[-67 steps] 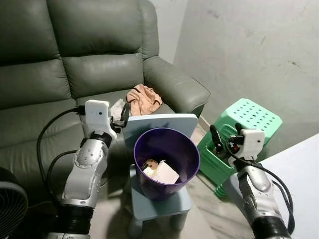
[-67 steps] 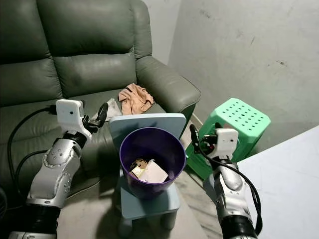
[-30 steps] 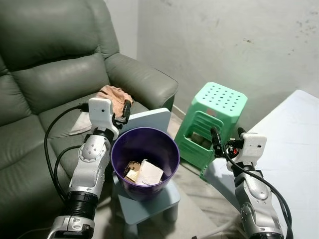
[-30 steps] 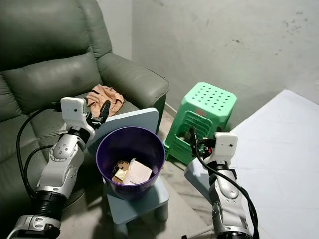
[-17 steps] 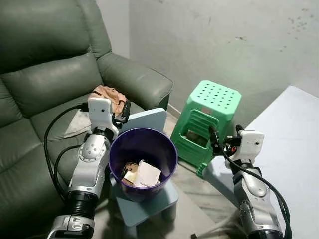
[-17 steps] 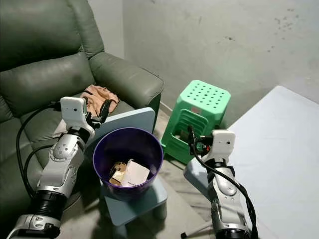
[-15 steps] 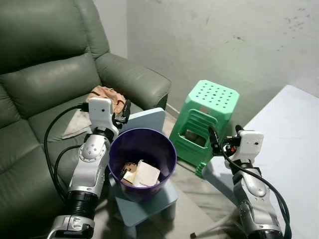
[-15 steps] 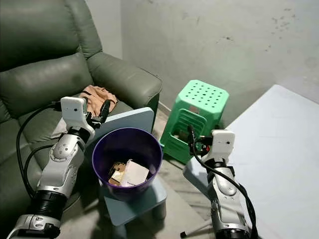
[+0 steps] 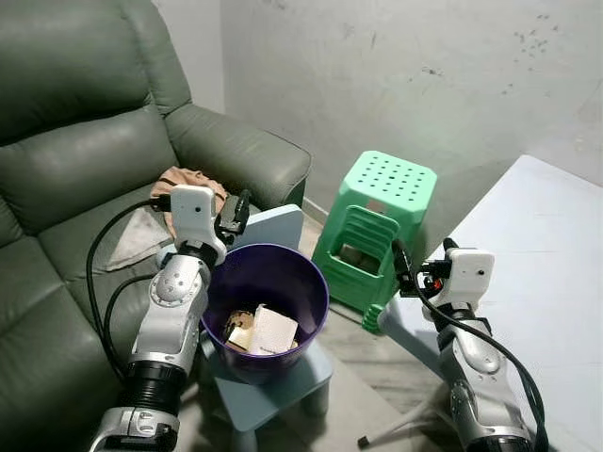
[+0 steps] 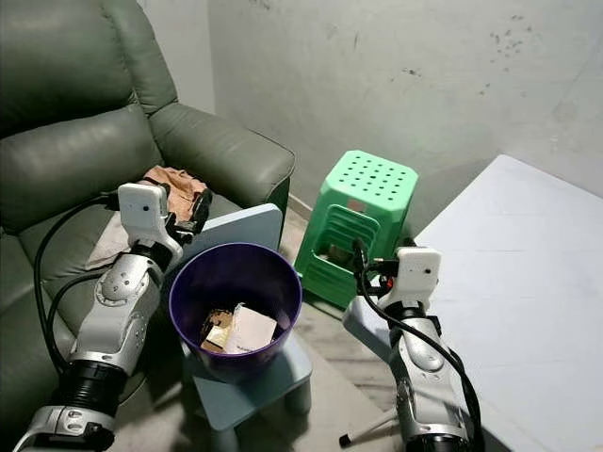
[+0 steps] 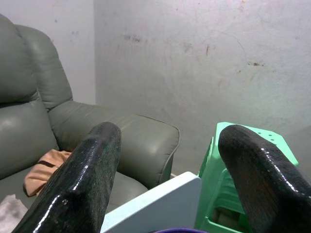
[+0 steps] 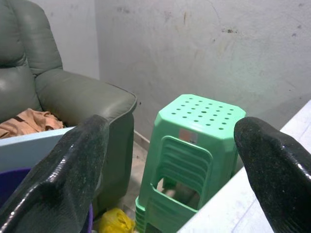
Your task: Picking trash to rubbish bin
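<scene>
- Holding trash (image 9: 262, 330), the purple bin (image 9: 265, 312) stands on a small blue stool (image 9: 283, 375) beside the sofa (image 9: 85, 179).
- Left pincer (image 9: 237, 212) open, empty, behind the bin's rim.
- Right pincer (image 10: 359, 254) open, empty, near the green stool (image 10: 363, 221).
- No writing is legible.

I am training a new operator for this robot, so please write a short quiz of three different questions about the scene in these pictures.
1. True or false: the purple rubbish bin stands on a small blue chair.
2. Multiple choice: what lies on the floor beside the green stools? A) a yellow crumpled piece of trash B) a red cup C) a black shoe
3. Fill in: both the left end effector and the right end effector are ____ and hold nothing.

Key: 1 true; 2 A, the yellow trash; 3 open.
</scene>
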### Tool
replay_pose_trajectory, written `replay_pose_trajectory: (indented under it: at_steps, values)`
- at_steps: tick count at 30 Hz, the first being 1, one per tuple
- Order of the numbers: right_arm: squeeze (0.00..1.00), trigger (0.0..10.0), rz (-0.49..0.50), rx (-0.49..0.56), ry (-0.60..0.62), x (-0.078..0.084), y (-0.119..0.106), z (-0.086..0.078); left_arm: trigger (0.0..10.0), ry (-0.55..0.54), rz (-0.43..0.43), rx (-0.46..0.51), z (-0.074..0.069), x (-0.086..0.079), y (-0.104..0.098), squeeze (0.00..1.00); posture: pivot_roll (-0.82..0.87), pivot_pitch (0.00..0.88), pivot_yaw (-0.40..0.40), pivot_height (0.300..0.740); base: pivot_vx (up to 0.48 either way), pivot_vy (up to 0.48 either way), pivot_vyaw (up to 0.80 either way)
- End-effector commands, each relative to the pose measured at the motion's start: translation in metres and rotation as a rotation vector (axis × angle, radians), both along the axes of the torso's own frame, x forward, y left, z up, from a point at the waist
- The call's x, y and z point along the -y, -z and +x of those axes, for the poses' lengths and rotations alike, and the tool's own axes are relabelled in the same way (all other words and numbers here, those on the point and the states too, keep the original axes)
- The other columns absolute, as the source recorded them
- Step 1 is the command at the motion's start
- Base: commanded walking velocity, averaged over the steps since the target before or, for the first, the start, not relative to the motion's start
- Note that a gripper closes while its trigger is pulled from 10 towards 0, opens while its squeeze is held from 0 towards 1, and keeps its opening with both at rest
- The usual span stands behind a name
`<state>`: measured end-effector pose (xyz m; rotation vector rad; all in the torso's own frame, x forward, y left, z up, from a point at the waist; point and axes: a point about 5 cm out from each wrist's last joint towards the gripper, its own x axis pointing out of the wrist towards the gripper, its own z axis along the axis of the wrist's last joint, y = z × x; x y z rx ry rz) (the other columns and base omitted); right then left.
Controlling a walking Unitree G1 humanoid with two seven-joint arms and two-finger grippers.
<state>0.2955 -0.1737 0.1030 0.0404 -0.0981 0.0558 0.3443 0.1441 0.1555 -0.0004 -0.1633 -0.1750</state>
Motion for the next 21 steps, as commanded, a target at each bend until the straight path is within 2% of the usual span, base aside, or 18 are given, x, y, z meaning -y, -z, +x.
replay_pose_trajectory:
  at_steps: [1,9,15,18,21]
  values:
    - [0.00,10.0,-0.006,0.016,0.015,0.0038,-0.0055,-0.0003,10.0,0.031,0.010,0.007,0.0010,0.0062,-0.0018,0.00,-0.05,0.000,-0.068,0.740,0.000,0.000,-0.73]
    - [0.00,10.0,-0.008,0.019,0.012,0.0026,-0.0068,0.0007,10.0,0.041,0.007,0.007,0.0014,0.0075,-0.0026,0.00,-0.06,0.000,-0.069,0.740,0.000,0.000,-0.72]
    - [0.00,10.0,-0.010,0.018,0.011,0.0021,-0.0067,0.0010,10.0,0.036,0.002,0.007,0.0018,0.0077,-0.0025,0.00,-0.05,0.000,-0.068,0.740,0.000,-0.441,-0.72]
    - [0.00,10.0,-0.009,0.018,0.012,0.0019,-0.0066,0.0012,10.0,0.027,-0.043,-0.008,0.0027,0.0075,-0.0016,0.00,-0.06,0.000,-0.067,0.740,0.000,0.000,-0.72]
    - [0.00,10.0,-0.010,0.017,0.011,0.0018,-0.0065,0.0013,10.0,0.015,-0.027,-0.010,0.0036,0.0066,-0.0017,0.00,-0.06,0.000,-0.068,0.740,0.000,0.000,-0.73]
